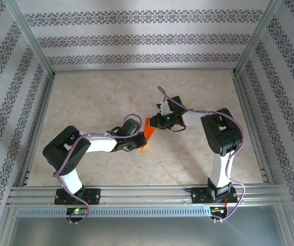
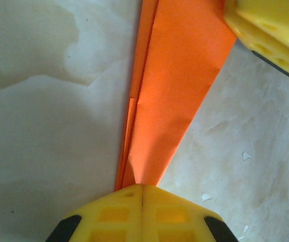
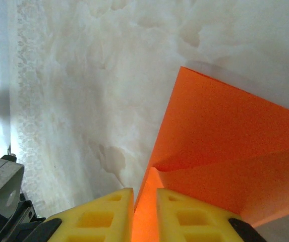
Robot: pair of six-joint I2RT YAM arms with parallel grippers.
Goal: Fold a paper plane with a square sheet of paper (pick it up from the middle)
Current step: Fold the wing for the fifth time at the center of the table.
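Centre of the table (image 1: 100,97), the left tool (image 2: 142,194) clamps the plane's (image 2: 177,85) narrow end. The right tool (image 3: 145,201) straddles its wide end, slightly apart, grip unclear. From above, both tools hide most of it; open table surrounds.

We record a beige marbled tabletop (image 1: 100,102) enclosed at 9, 12 and 3 o'clock by striped dark grey-patterned wallpaper panels (image 1: 141,36), with aluminium rails (image 1: 147,190) at 6 o'clock.
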